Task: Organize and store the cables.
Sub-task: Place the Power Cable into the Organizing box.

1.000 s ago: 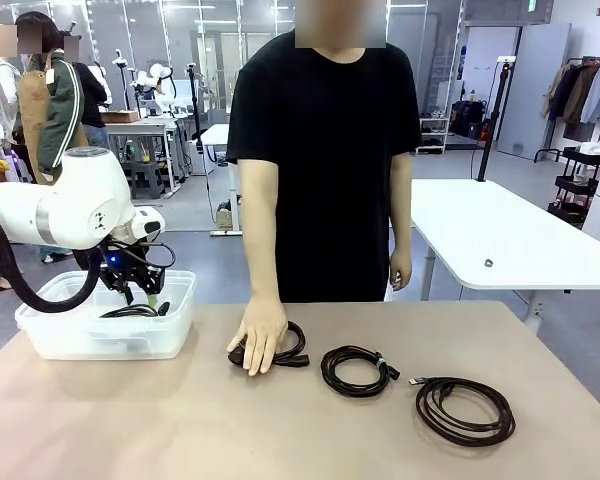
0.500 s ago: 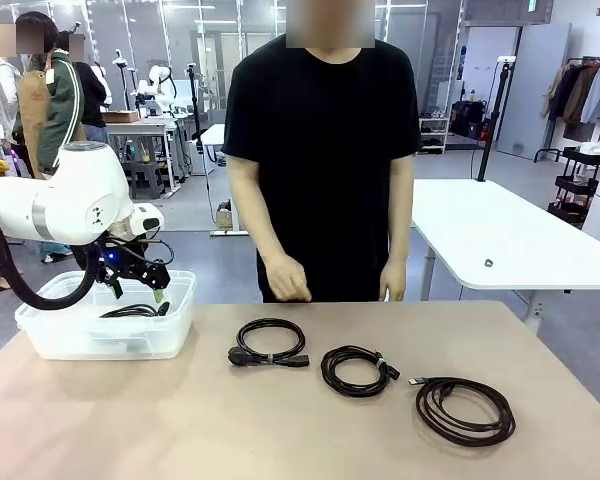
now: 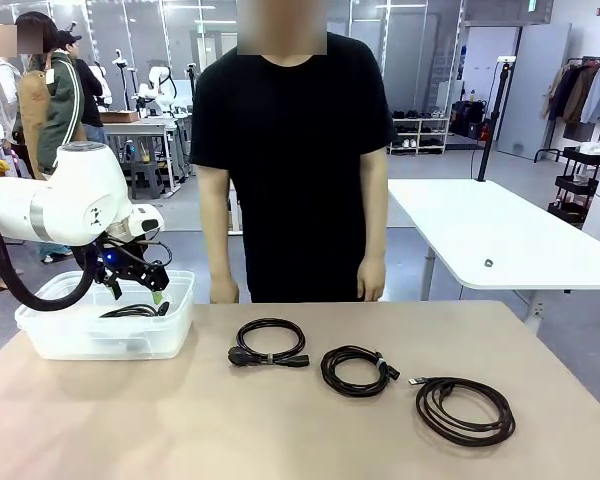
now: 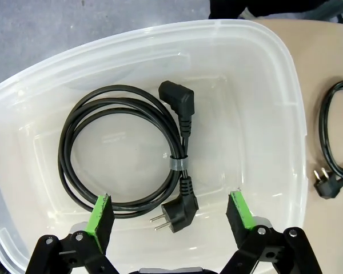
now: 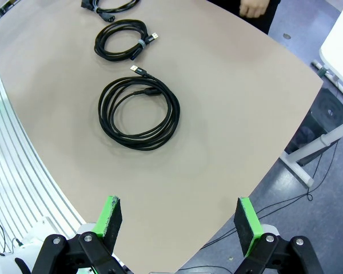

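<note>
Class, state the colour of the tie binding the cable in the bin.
Grey; the tie shows best in the left wrist view.

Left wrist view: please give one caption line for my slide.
Open left gripper above a clear bin containing one tied, coiled cable.

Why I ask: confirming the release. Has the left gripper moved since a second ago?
Yes: the left gripper has risen slightly against the clear bin, jaws now open above the coiled cable inside.
</note>
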You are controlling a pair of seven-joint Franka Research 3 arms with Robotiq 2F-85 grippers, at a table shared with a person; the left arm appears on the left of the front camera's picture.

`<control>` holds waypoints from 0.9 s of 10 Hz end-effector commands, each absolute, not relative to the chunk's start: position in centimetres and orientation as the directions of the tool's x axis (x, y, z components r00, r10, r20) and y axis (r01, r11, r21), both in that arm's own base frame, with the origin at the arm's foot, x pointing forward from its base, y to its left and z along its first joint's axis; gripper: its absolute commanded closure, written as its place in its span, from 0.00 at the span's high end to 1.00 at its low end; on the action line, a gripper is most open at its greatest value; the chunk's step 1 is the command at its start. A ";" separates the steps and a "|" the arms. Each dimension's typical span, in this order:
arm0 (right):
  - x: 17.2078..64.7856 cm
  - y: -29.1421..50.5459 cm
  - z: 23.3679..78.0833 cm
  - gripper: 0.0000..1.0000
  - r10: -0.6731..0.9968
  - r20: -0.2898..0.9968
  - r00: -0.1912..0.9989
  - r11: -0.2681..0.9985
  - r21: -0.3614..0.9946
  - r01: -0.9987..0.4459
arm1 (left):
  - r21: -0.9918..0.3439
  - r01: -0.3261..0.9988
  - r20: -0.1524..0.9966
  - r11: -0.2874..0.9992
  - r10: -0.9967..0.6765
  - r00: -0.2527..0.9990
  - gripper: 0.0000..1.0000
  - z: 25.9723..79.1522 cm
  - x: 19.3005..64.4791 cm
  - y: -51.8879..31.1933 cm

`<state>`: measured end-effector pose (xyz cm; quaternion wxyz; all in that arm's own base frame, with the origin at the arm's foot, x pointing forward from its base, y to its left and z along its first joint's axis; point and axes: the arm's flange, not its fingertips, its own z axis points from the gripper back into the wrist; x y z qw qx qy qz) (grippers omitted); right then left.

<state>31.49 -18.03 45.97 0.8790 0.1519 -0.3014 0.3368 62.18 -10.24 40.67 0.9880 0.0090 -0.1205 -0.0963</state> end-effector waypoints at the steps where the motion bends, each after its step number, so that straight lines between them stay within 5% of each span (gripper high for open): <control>1: 31.6 -18.0 46.1 1.00 0.493 0.635 0.595 0.729 0.072 -0.680 | 0.037 0.174 0.239 0.984 -0.177 0.955 1.00 40.7 62.4 -10.3; 9: 31.6 -18.0 46.1 1.00 0.493 0.635 0.595 0.729 0.072 -0.680 | 0.041 0.188 0.236 0.981 -0.192 0.952 1.00 40.7 62.2 -10.2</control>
